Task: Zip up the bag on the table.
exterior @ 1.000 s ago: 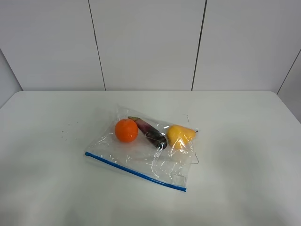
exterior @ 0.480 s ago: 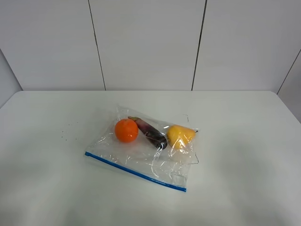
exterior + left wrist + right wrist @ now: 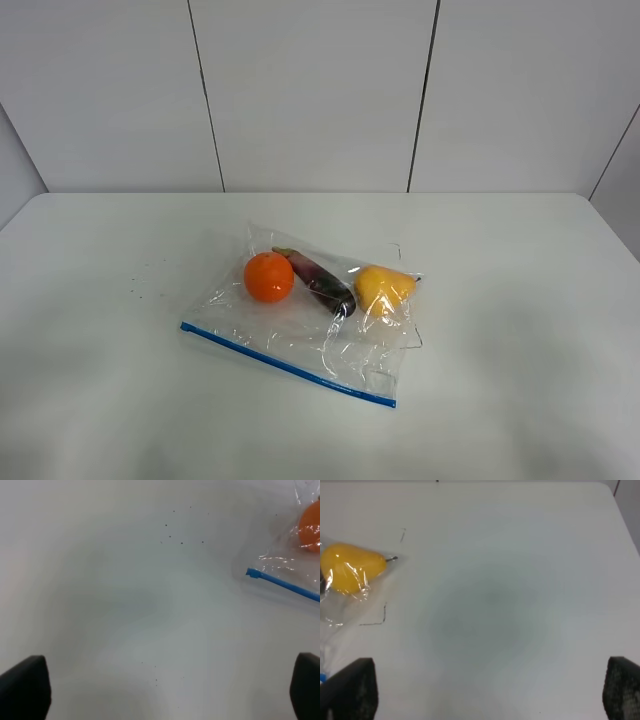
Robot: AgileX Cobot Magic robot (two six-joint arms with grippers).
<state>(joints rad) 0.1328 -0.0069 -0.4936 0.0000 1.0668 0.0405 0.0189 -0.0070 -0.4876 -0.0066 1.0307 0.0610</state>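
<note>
The clear bag (image 3: 310, 325) lies flat on the white table (image 3: 520, 300), near its middle. Its blue zip strip (image 3: 285, 364) runs along the near edge. An orange fruit (image 3: 269, 277), a purple eggplant (image 3: 322, 282) and a yellow fruit (image 3: 383, 288) show through it. Neither arm shows in the exterior high view. In the left wrist view my left gripper (image 3: 165, 692) is open over bare table, with the strip's end (image 3: 255, 573) and the orange (image 3: 310, 520) ahead of it. My right gripper (image 3: 487, 690) is open and empty.
Small dark specks (image 3: 140, 285) dot the table left of the bag. A white panelled wall (image 3: 310, 90) stands behind the table's far edge. The table's right corner (image 3: 605, 487) shows in the right wrist view.
</note>
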